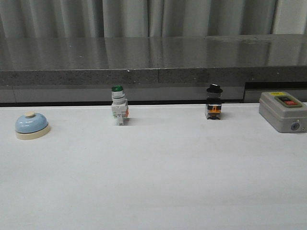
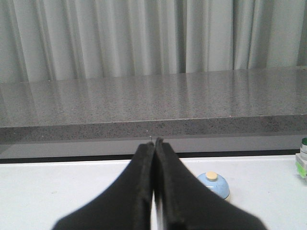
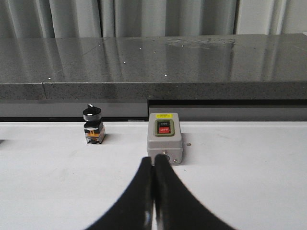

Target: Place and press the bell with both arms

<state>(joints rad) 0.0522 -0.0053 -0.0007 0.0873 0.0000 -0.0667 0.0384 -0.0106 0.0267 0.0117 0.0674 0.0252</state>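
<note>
The light-blue bell (image 1: 31, 125) with a cream base and cream button stands on the white table at the far left. In the left wrist view the bell (image 2: 215, 184) shows partly behind one finger. My left gripper (image 2: 154, 141) is shut and empty, well short of the bell. My right gripper (image 3: 154, 158) is shut and empty, well short of the grey box. Neither arm shows in the front view.
A green-capped white push-button switch (image 1: 119, 105) and a black-knobbed switch (image 1: 214, 102) stand near the table's back edge. A grey box with a red button (image 1: 284, 110) sits at the right, also in the right wrist view (image 3: 164, 143). A grey stone ledge (image 1: 153, 60) runs behind.
</note>
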